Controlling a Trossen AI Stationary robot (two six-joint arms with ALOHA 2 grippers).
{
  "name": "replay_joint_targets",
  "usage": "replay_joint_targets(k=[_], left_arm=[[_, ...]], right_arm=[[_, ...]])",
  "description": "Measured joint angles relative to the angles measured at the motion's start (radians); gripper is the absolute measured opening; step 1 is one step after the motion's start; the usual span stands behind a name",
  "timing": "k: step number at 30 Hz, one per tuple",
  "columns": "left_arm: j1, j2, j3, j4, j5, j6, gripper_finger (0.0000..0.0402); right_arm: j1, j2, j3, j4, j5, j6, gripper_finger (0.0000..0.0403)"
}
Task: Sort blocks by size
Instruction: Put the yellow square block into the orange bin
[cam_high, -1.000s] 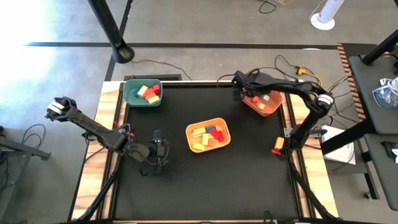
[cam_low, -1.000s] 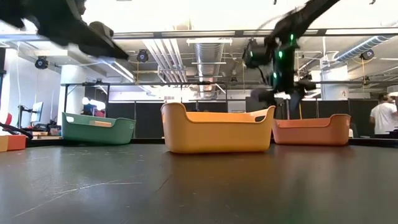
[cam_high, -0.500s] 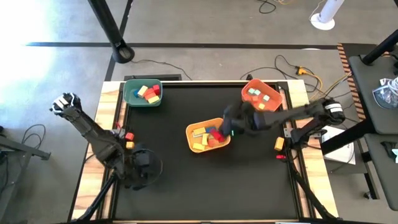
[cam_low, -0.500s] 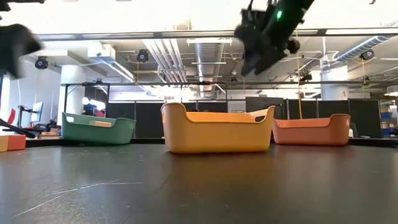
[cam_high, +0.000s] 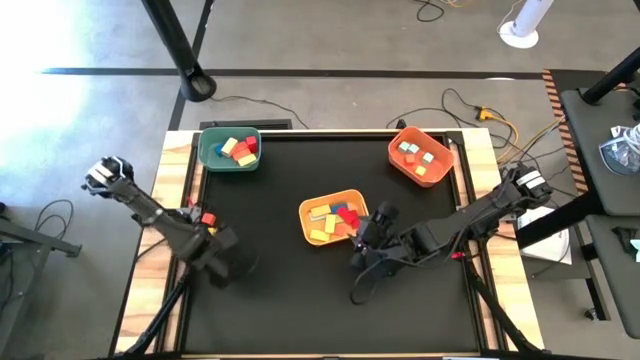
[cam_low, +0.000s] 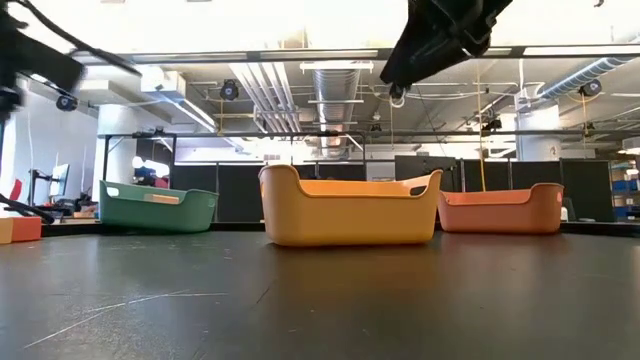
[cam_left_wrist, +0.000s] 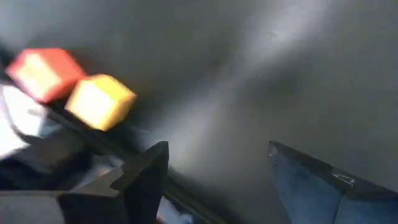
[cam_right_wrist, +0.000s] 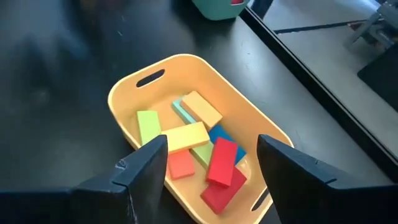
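Observation:
The blocks lie in three bins. The green bin (cam_high: 230, 150) at the far left holds red, yellow and blue ones. The orange bin (cam_high: 421, 158) at the far right holds small cubes. The yellow bin (cam_high: 335, 217) in the middle holds flat bars (cam_right_wrist: 193, 146). My right gripper (cam_right_wrist: 211, 142) is open with nothing between its fingers. It hovers by that bin's near right corner (cam_high: 368, 232) and looks into the bin. My left gripper (cam_left_wrist: 216, 149) is open over bare table near the left edge (cam_high: 217, 247).
A red piece (cam_left_wrist: 43, 71) and a yellow cube-like piece (cam_left_wrist: 99, 99) sit on the table's left rim (cam_high: 205, 218), beside my left gripper. Similar small coloured pieces (cam_high: 447, 235) sit at the right rim. The near half of the black table (cam_high: 320, 310) holds no objects.
My right gripper has swung from over the orange bin toward the table's near and left, and now hovers beside the yellow bin. My left gripper has drawn back toward the table's left edge. No block or bin has moved.

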Motion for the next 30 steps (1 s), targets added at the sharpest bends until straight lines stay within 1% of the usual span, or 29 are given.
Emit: replay_joint_targets(k=[3, 7, 10, 13, 15, 18, 23, 30], left_arm=[[0.116, 0.020, 0.000, -0.050, 0.001, 0.126, 0.0259], [0.292, 0.047, -0.002, -0.050, 0.049, 0.296, 0.0259], [0.417, 0.071, -0.013, -0.050, 0.050, 0.433, 0.0259], [0.515, 0.099, -0.028, -0.049, 0.049, 0.583, 0.0259], [0.561, 0.121, -0.041, -0.048, 0.042, 0.665, 0.0259], [0.598, 0.163, -0.058, -0.045, 0.037, 0.763, 0.0259], [0.608, 0.254, -0.073, -0.045, 0.033, 0.881, 0.0259], [0.608, 0.376, -0.131, -0.036, 0.030, 1.018, 0.0259]], right_arm=[[0.007, 0.000, 0.000, 0.001, 0.000, 0.000, 0.0247], [0.015, 0.000, 0.000, 0.002, 0.000, -0.017, 0.0254], [0.021, 0.000, 0.000, 0.009, 0.000, -0.026, 0.0256], [0.024, 0.000, 0.000, 0.008, -0.001, -0.026, 0.0252], [0.027, 0.000, 0.000, 0.008, -0.001, -0.025, 0.0247], [0.037, 0.000, 0.000, 0.007, -0.001, -0.014, 0.0241], [0.052, 0.000, 0.000, 0.007, -0.003, 0.022, 0.0235], [0.083, 0.000, -0.002, 0.006, -0.003, 0.076, 0.0245]])
